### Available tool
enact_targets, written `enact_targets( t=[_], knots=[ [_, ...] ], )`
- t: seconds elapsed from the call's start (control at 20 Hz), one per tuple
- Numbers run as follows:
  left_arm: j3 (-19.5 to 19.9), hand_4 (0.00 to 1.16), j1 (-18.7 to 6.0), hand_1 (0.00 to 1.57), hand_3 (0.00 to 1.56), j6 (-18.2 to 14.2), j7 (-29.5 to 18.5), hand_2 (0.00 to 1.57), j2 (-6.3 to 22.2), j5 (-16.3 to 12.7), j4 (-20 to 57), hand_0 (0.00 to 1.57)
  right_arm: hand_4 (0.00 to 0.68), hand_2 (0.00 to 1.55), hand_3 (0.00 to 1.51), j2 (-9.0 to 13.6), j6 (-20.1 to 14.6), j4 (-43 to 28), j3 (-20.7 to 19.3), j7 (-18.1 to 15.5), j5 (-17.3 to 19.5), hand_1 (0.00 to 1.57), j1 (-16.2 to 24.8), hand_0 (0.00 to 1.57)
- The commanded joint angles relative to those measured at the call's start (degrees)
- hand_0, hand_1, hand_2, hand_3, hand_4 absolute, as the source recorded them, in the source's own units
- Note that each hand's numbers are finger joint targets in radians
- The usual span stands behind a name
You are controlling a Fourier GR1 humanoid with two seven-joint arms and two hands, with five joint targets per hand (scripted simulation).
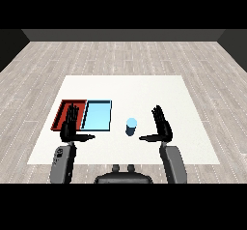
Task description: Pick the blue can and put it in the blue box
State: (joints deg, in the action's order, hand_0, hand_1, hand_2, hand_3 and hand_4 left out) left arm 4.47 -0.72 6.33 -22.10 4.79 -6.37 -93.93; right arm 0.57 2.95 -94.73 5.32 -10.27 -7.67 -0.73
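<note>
Head view shows us our two hands raised over the white surface [144, 86]. The can [131, 126] stands upright on the surface, between our hands, just right of the blue tray [98, 126] and apart from it. Our right hand [162, 126] hangs right of the can with fingers straight and thumb stretched toward it, not touching. Our left hand [69, 125] is likewise spread, fingers straight, thumb pointing right, and it overlaps the red tray [62, 109]. The red tray lies left of the blue one, their sides touching.
</note>
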Motion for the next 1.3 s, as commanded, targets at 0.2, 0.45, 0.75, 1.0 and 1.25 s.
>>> enact_targets(
  t=[0.2, 0.45, 0.75, 1.0, 1.25],
  knots=[
    [-0.9, 0.00, 2.2, 0.00, 0.00, 0.6, 0.4, 0.00, -1.3, -0.6, -2.2, 0.00, 0.000, 0.00, 0.00, -0.6, -6.9, 1.6, 5.7, 2.6, -2.7, 0.00, -2.9, 0.00],
    [2.8, 0.00, -3.1, 0.00, 0.00, 1.3, -0.3, 0.00, 0.9, -2.2, 2.6, 0.00, 0.000, 0.00, 0.00, -0.6, -4.4, 10.3, 3.6, -4.2, -6.6, 0.00, -3.7, 0.00],
    [-0.1, 0.00, -0.2, 0.00, 0.00, 0.0, 0.7, 0.00, -1.3, -0.1, -0.5, 0.00, 0.000, 0.00, 0.00, -0.6, -12.6, 14.0, 10.8, -6.6, -10.7, 0.00, -6.9, 0.00],
    [1.0, 0.00, 3.1, 0.00, 0.00, 1.8, 3.3, 0.00, -0.3, -2.8, -5.1, 0.00, 0.000, 0.00, 0.00, -0.6, -11.0, 21.3, 11.2, -12.0, -14.0, 0.00, -8.2, 0.00],
    [1.5, 0.00, -1.9, 0.00, 0.00, 0.6, -0.9, 0.00, -0.2, -0.2, 1.8, 0.00, 0.000, 0.00, 0.00, -0.6, -10.4, 24.7, 12.0, -14.1, -13.8, 0.00, -7.9, 0.00]
  ],
)
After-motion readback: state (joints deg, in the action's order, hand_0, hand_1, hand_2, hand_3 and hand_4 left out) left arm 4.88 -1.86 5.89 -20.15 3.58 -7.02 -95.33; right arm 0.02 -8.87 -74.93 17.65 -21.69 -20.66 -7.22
